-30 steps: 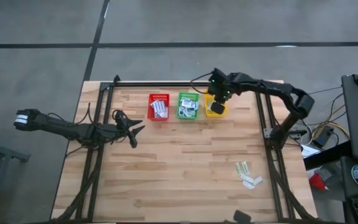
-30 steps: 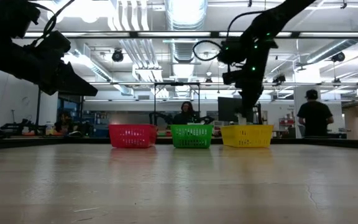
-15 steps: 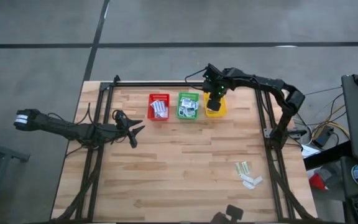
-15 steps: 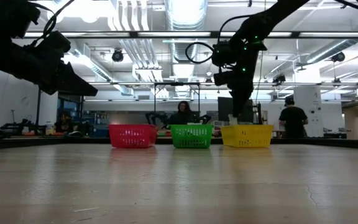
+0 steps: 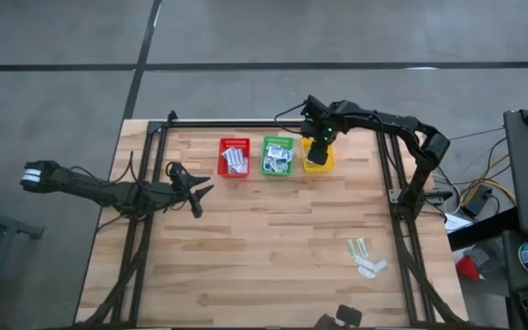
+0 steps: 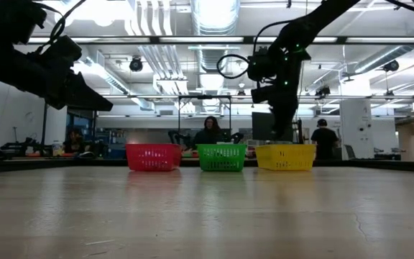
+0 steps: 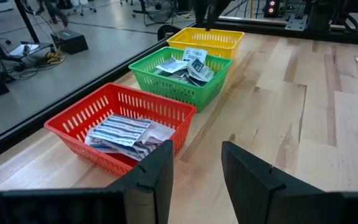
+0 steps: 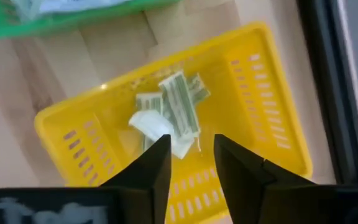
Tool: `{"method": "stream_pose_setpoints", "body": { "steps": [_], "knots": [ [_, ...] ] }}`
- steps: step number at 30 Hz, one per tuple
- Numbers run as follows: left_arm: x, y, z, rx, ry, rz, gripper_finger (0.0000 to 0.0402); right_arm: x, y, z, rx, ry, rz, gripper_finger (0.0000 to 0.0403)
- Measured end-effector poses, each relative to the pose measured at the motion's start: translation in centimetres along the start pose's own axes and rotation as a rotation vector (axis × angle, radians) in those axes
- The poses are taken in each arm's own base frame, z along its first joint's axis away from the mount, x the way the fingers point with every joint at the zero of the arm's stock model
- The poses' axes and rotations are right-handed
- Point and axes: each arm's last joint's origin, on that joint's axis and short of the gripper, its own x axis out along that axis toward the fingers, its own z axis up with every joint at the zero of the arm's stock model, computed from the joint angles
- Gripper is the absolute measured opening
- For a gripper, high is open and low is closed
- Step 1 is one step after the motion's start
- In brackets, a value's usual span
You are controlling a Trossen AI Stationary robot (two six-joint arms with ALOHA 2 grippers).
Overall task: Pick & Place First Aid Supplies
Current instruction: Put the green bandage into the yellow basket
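1. My right claw (image 5: 318, 147) hangs over the yellow basket (image 5: 316, 163) at the far right of the basket row. Its fingers stand apart with nothing between them.
2. Pale green-beige strips (image 8: 178, 109) lie inside the yellow basket, directly below that claw; the release looks complete.
3. More loose packets (image 5: 365, 257) lie on the tabletop (image 5: 273, 247) at the near right, well apart from the baskets.
4. Advice: lift straight up before swinging away, so the fingers clear the basket rim.
5. My left claw (image 5: 196, 194) waits open at the left, near the red basket (image 5: 234, 158).
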Motion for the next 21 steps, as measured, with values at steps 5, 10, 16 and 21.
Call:
{"method": "stream_pose_setpoints", "body": {
  "steps": [5,10,16,21],
  "knots": [
    [0.0,0.0,0.0,0.000,0.000,0.000,0.0133,-2.6,1.1,-1.4,-0.006,0.067,0.084,0.0128],
    [0.0,0.0,0.0,0.000,0.000,0.000,0.0133,-7.0,3.4,-4.0,0.026,0.083,0.265,0.0119],
    [0.0,0.0,0.0,0.000,0.001,0.000,0.0133,-12.0,7.2,-7.8,0.009,-0.014,0.373,0.0109],
    [0.0,0.0,0.0,0.000,0.001,0.000,0.0133,-14.8,10.3,-11.6,0.001,-0.081,0.418,0.0103]
  ]
}}
